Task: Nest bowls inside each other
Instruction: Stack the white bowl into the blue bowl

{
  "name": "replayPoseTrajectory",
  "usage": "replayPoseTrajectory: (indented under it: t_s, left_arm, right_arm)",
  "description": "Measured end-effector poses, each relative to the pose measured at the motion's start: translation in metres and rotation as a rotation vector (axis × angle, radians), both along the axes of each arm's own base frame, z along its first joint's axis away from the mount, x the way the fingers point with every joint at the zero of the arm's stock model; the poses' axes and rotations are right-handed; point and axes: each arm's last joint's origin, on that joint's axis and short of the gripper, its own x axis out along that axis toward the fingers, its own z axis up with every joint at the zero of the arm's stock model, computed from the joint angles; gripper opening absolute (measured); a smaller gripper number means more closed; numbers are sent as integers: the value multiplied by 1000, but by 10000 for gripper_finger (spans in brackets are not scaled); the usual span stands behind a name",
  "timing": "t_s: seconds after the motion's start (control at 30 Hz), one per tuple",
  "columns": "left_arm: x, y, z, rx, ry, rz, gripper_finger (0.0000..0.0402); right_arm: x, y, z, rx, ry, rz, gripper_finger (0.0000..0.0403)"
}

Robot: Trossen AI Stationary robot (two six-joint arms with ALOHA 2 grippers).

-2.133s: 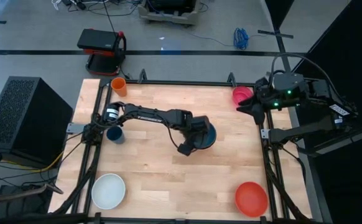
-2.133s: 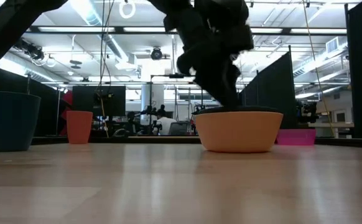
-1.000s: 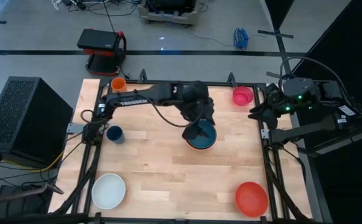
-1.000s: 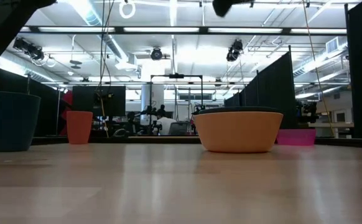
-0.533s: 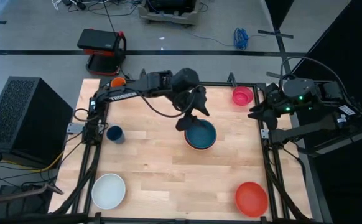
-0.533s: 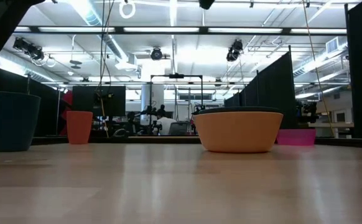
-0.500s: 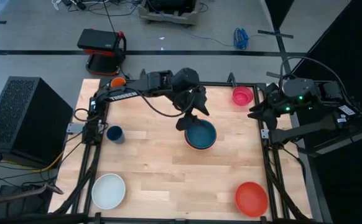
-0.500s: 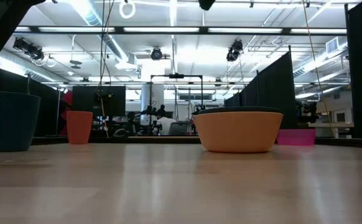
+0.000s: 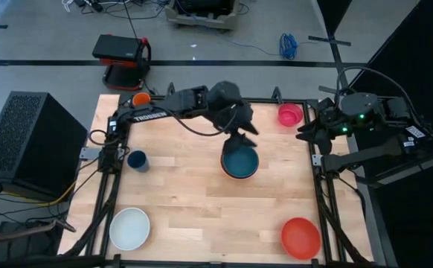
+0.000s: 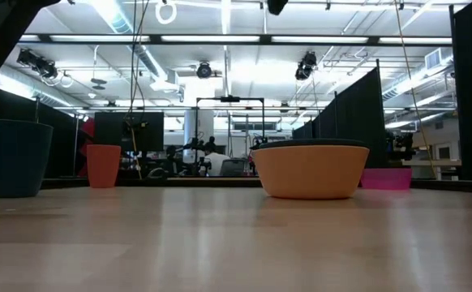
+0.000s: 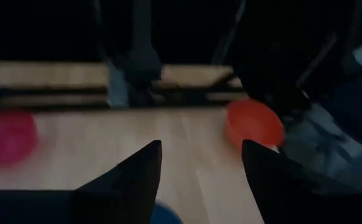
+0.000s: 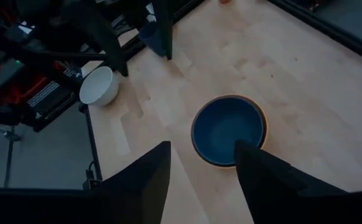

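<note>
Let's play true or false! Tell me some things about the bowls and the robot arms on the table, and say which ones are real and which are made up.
1. The dark teal bowl sits inside the orange bowl. True.
2. The white bowl is stacked on the red bowl. False: they sit apart at two different corners of the table.
3. The left pincer is holding a bowl. False: it is up in the air above the teal bowl's far rim, with nothing between its fingers.
4. The pink bowl is near the right pincer. True.
5. The dark blue cup is inside the white bowl. False: it stands alone near the table's left edge.
</note>
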Motion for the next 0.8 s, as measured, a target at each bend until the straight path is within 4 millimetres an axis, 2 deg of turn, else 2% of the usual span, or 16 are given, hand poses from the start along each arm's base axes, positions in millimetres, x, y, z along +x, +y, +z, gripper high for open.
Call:
replayPoseTrajectory:
  t_s: [0.2, 0.37, 0.6, 0.8]
  left_arm:
    - [1, 8, 10, 14, -92, 99, 154]
    - [-23, 30, 21, 27, -48, 168, 125]
    - [-66, 41, 51, 77, -70, 265, 99]
    - [-55, 41, 41, 47, -222, 317, 85]
  right_arm:
    - [0, 0, 0, -3, -3, -8, 161]
    - [-2, 0, 1, 2, -8, -10, 155]
    - [-1, 0, 1, -9, -8, -12, 158]
    - [-1, -1, 2, -20, -20, -15, 156]
